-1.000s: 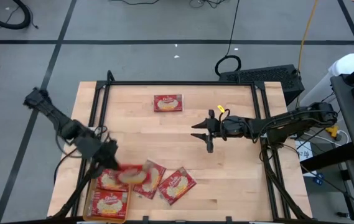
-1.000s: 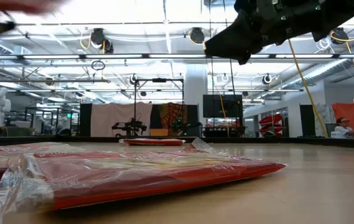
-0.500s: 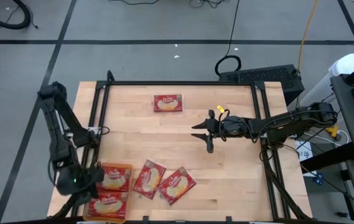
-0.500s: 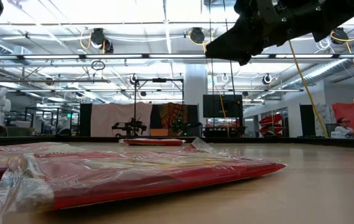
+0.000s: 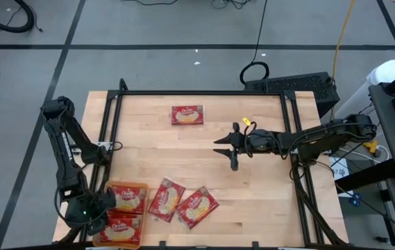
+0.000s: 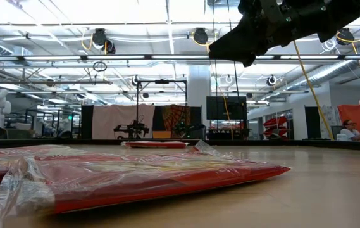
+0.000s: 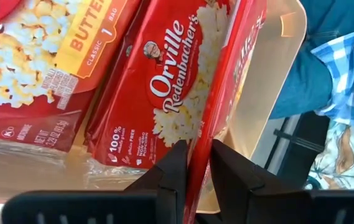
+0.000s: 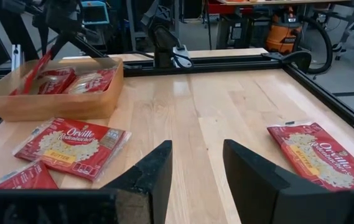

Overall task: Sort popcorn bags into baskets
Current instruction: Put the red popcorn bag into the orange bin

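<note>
My left gripper [image 5: 102, 207] [image 7: 198, 144] is at the orange basket [image 5: 144, 208] [image 8: 52, 102] on the table's near left corner. It is opening around a red popcorn bag [image 7: 236, 68] [image 8: 38, 70] that stands tilted in the basket. Two more bags [image 5: 129, 198] [image 5: 123, 226] lie flat in the basket. Two bags [image 5: 166, 200] [image 5: 197, 206] lie on the table right of it, and one [image 5: 187, 114] lies near the far edge. My right gripper [image 5: 228, 149] [image 8: 195, 168] hangs open above mid-table. My left gripper has one edge of the red bag between its two fingers, coming from above and slanting down. I see the bag almost edge-on. It hangs tilted below the fingers, with its lower end inside the basket beside the bags lying there.
Black rails [image 5: 197, 92] run along the table's edges. A cabinet and cables [image 5: 391, 104] stand to the right of the table. Bare wood [image 5: 253, 194] lies between the near bags and the right rail. A person's blue trousers and checked sleeve [image 7: 344, 74] show beyond the basket.
My left gripper has swung from over the table beside the basket toward the near left corner and come down at the basket, carrying the red bag. The bag has gone from lifted clear to standing in the basket. The last half second shows only a small shift.
</note>
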Available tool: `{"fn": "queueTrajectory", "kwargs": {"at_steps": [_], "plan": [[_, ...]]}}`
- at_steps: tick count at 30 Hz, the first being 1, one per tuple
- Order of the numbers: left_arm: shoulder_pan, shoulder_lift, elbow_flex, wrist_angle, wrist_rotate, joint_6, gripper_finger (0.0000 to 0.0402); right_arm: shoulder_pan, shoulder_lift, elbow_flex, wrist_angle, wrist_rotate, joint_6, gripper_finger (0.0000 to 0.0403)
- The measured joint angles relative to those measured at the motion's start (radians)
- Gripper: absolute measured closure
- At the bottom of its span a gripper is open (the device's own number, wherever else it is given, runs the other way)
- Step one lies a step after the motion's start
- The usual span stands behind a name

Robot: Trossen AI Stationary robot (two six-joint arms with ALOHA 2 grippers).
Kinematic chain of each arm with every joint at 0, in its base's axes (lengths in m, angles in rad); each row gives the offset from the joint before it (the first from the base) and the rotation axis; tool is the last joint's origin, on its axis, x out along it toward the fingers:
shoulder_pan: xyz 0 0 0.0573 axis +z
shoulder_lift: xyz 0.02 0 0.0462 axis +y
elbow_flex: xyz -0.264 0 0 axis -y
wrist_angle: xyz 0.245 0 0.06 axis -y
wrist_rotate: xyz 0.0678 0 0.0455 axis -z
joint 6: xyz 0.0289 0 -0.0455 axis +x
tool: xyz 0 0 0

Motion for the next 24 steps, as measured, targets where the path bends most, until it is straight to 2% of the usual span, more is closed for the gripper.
{"fn": "queueTrajectory", "kwargs": {"at_steps": [18, 21, 24], "plan": [[0.078, -0.053, 0.0, -0.039, 0.011, 0.094, 0.0328, 0.0, 0.0, 0.0, 0.001, 0.0, -0.002, 0.0268], [0.085, -0.053, 0.0, -0.035, 0.01, 0.09, 0.0305, 0.0, 0.0, 0.0, 0.0, 0.0, -0.004, 0.0268], [0.09, -0.046, 0.0, -0.036, -0.012, 0.118, 0.0256, 0.0, 0.0, 0.0, 0.001, 0.0, -0.022, 0.0268]]}}
